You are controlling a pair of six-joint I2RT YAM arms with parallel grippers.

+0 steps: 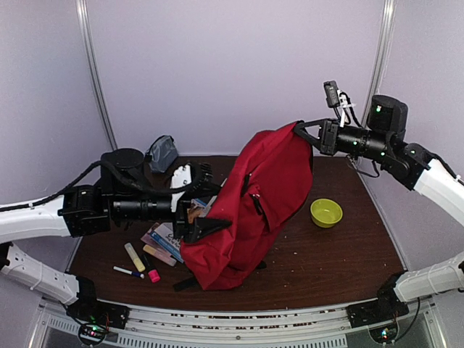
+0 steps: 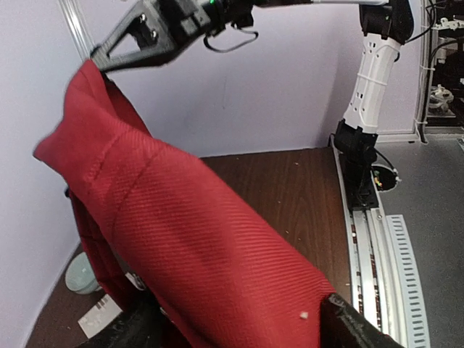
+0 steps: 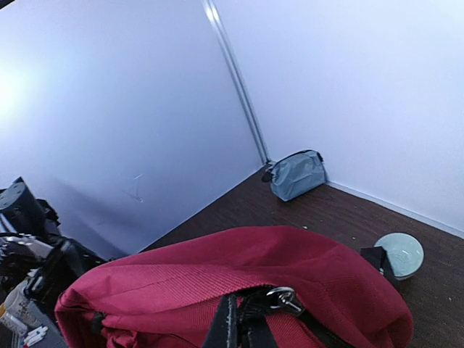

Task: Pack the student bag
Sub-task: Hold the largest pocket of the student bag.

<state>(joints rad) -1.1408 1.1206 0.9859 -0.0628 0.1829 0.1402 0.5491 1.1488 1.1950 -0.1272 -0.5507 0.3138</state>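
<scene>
Early: R end effector point(image 1: 297, 128) pinches student bag point(image 1: 254, 203) top, L end effector point(image 1: 216, 223) spread round its fabric; books point(image 1: 167, 244), markers point(image 1: 135, 257) at 8 o'clock still unpacked.

The bag point(image 1: 254, 196) stands mid-table point(image 1: 326, 268). The bowl point(image 1: 326, 212) lies to its right, the pouch point(image 1: 162, 152) behind on the left, and the books point(image 1: 168, 241) and markers point(image 1: 135, 257) at its front left.

Pale lilac walls point(image 1: 217, 72), 2 metal corner posts point(image 1: 96, 72), dark wood table point(image 1: 326, 254), soft even light
</scene>
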